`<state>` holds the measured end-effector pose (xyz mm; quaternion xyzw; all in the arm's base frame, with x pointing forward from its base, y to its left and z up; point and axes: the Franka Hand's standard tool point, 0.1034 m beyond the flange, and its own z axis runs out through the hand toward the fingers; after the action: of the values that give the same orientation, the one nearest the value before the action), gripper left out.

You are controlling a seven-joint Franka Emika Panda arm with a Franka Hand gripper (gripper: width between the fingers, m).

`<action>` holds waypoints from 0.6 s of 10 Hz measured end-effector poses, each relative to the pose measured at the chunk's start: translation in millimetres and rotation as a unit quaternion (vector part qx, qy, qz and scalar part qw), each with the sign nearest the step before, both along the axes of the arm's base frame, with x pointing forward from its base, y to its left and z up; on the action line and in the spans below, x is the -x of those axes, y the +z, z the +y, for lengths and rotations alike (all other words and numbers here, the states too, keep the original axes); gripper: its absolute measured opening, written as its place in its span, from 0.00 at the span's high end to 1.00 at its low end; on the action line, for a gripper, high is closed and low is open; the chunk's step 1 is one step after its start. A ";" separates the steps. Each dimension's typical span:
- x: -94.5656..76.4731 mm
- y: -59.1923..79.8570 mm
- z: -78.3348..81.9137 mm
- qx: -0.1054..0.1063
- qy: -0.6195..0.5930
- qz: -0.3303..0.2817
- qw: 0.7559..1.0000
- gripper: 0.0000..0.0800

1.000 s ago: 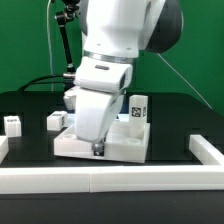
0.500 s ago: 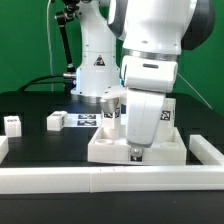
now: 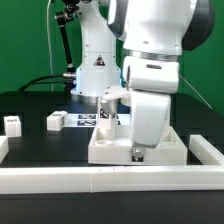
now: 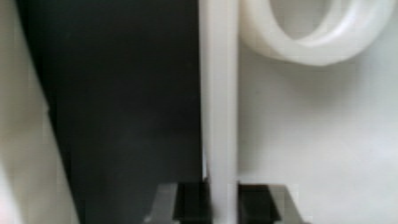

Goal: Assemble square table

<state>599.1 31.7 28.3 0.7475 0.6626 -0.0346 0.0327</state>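
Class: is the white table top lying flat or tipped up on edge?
Flat. The table top rests level on the black surface, rim upward, the gripper clamped on that rim.

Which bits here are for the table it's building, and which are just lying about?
For the job: white plastic square tray-like table top, gripped at its rim by the gripper; four short white tagged peg legs.
Just there: thin white marker board; long white rail.
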 end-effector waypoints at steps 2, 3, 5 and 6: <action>-14.4 1.8 18.8 -0.006 0.003 -0.005 1.000 0.93; -24.1 2.7 29.0 -0.006 0.012 -0.009 1.000 0.93; -35.6 2.7 33.8 0.011 0.028 -0.003 1.000 0.92; -36.2 2.5 33.3 0.014 0.028 -0.003 1.000 0.92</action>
<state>635.3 64.9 30.8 0.7285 0.6823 -0.0404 0.0459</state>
